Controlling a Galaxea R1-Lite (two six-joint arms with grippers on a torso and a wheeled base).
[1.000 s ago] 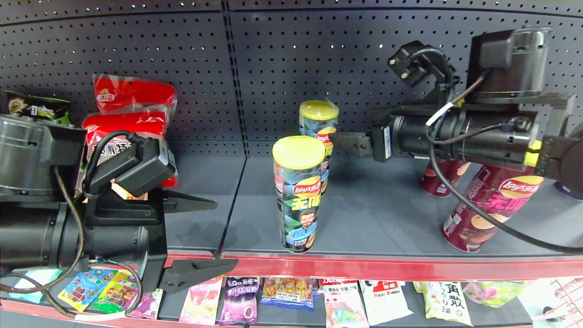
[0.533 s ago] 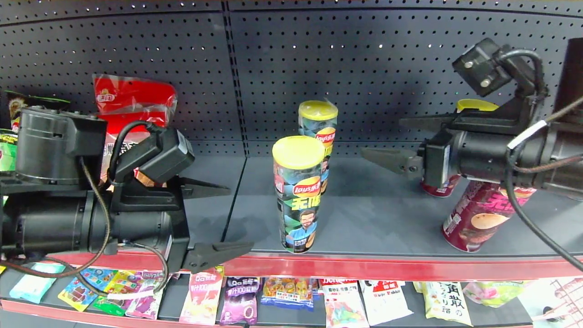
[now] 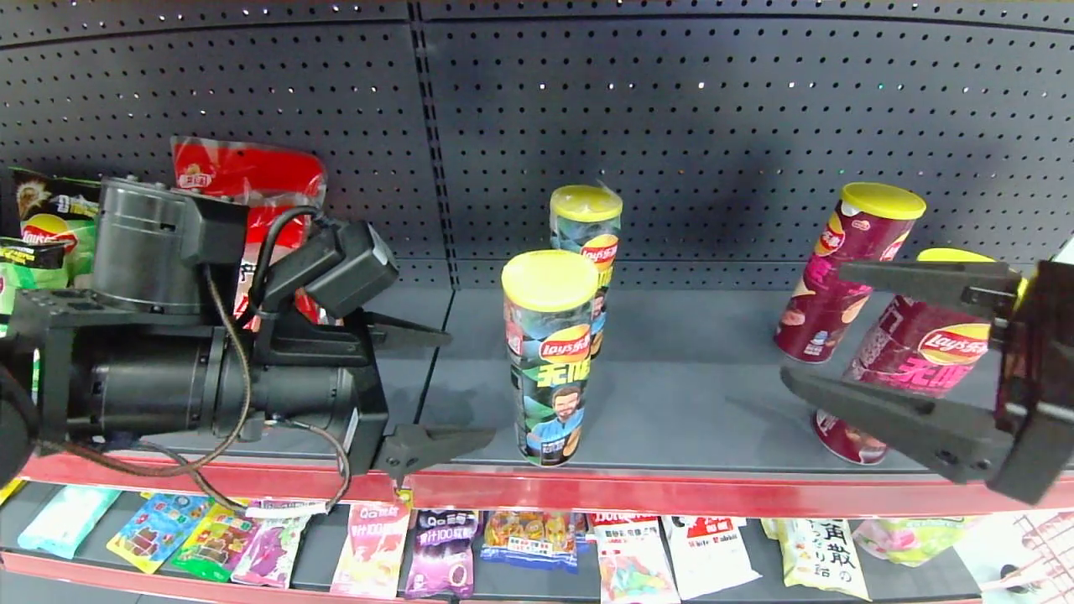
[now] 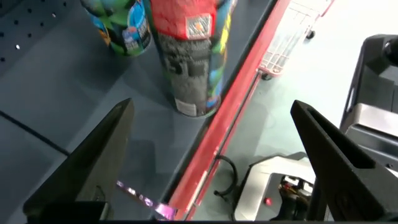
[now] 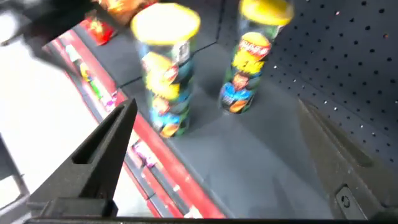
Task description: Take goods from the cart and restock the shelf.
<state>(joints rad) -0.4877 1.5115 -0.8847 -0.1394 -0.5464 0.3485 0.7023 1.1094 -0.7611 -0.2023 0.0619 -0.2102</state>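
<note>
Two green chip cans with yellow lids stand mid-shelf, the front can (image 3: 550,356) near the red edge and the back can (image 3: 586,228) behind it. Two maroon chip cans lean at the right: one (image 3: 843,273) further back, one (image 3: 919,356) nearer the edge. My left gripper (image 3: 428,387) hangs open and empty left of the front green can, over the shelf edge. My right gripper (image 3: 815,325) is open and empty in front of the maroon cans. The left wrist view has its gripper (image 4: 211,106) facing the green can (image 4: 186,56). The right wrist view has its gripper (image 5: 216,106) facing both green cans (image 5: 165,74).
Red snack bags (image 3: 243,180) and a green bag (image 3: 50,231) stand at the shelf's back left. A red lip (image 3: 671,493) edges the shelf. The lower shelf holds several small packets (image 3: 537,541). A pegboard wall (image 3: 671,126) backs the shelf. A white wire cart (image 4: 289,37) is beyond the shelf edge.
My right arm has drawn back to the right, away from the back green can, uncovering the maroon cans. My left arm has moved right toward the front green can.
</note>
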